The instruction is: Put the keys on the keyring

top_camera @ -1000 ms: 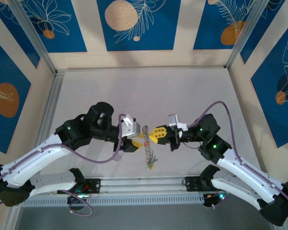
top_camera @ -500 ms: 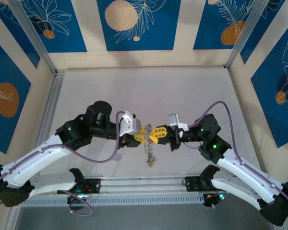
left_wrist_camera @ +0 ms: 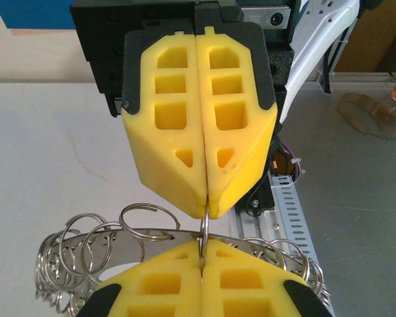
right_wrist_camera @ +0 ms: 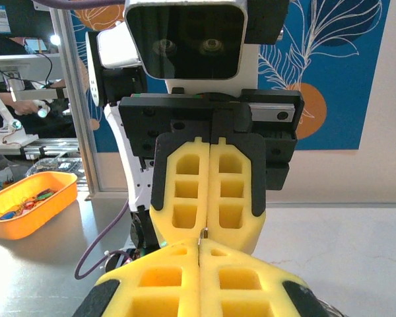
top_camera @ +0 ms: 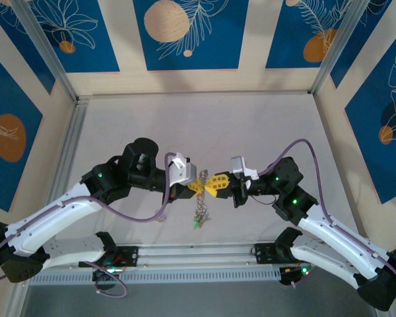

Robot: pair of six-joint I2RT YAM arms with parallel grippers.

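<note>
Top external view: the left tool (top_camera: 200, 187) and the right tool (top_camera: 210, 186) are seen tip to tip above the near middle of the tabletop (top_camera: 251, 125). The keyring (top_camera: 200, 208) is seen stretching out to both sides of the spot where the tips meet, clear of the tabletop as far as can be judged. A small green key (top_camera: 196, 225) is seen at its near end; the other keys are too small to be made out.

From the left wrist, the left tool (left_wrist_camera: 201, 247) is seen fully closed, its yellow pads pressed flat together. The right tool (left_wrist_camera: 206, 210) is seen opposite it, closed in the same way. A thin wire loop (left_wrist_camera: 203, 231) of the keyring (left_wrist_camera: 119, 239) is pinched at one end in each seam. The grey metal band is seen running sideways just behind the left tool's tips, fringed with small wire rings (left_wrist_camera: 72, 247) bunched thickest at the left.

From the right wrist, the right tool (right_wrist_camera: 199, 246) and the left tool (right_wrist_camera: 205, 231) are again seen closed and almost touching. An orange tray (right_wrist_camera: 33, 221) holding small coloured objects is seen far off to the left.
</note>
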